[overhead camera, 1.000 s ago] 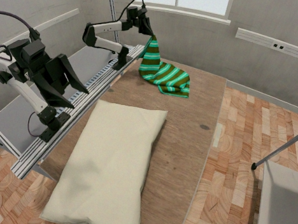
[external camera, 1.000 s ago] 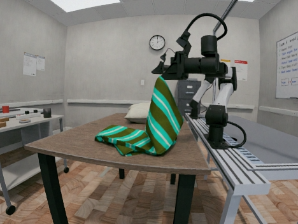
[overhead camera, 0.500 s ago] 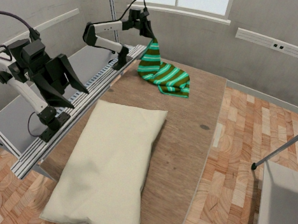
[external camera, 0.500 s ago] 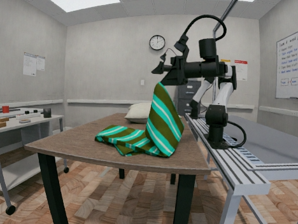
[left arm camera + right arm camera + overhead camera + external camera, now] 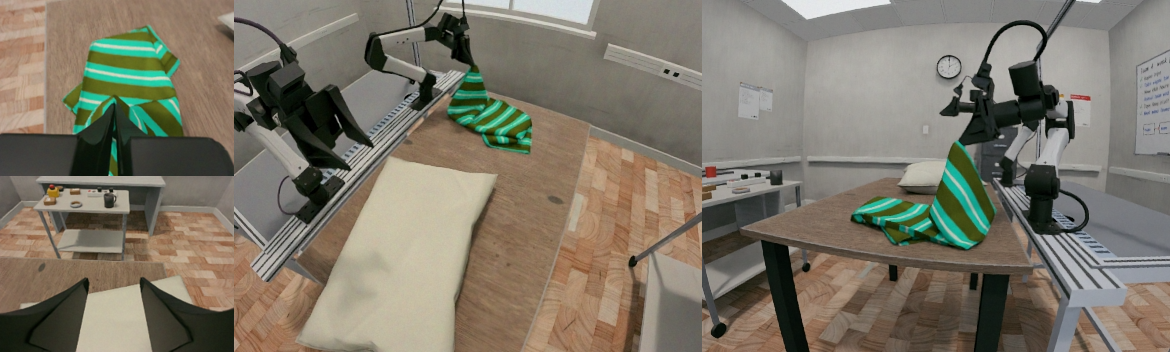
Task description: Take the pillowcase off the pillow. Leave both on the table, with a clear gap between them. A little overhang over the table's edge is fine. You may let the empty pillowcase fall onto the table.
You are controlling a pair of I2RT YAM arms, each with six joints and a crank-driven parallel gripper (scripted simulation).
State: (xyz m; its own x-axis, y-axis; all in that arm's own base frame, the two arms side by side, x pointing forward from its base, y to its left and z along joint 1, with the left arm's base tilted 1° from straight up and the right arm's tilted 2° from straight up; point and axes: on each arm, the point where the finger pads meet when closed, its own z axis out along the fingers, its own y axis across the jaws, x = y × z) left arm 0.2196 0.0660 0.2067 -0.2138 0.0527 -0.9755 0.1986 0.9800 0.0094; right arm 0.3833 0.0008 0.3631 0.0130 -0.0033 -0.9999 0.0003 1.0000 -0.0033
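Basically, by the exterior view, nearest is the pillowcase (image 5: pixel 506 120) (image 5: pixel 962 200) (image 5: pixel 126 78), fully off the pillow (image 5: pixel 409 260) (image 5: pixel 922 177) (image 5: pixel 228 20) (image 5: pixel 118 321). Left gripper (image 5: pixel 472 65) (image 5: pixel 960 143) (image 5: pixel 114 105) is clamped on a peak of its cloth; the rest slumps onto the table (image 5: pixel 534 200) (image 5: pixel 822 222) (image 5: pixel 204 78) (image 5: pixel 102 270), which takes much of the weight. Lying at the other end keeps a clear gap. Farther back, pillow lies flat, bare; nothing pins it, probably needn't. Right gripper (image 5: pixel 361 156) (image 5: pixel 942 113) (image 5: pixel 114 281) stands fairly wide, empty, above the pillow's rail side, likely parked out of the way. Left likely just lowers and releases; risk is cloth clinging to the fingertips.

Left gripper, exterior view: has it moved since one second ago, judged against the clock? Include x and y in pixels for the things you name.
Yes, downward: the left gripper (image 5: pixel 472 64) (image 5: pixel 961 142) (image 5: pixel 115 105) is now farther below the clock (image 5: pixel 949 67).
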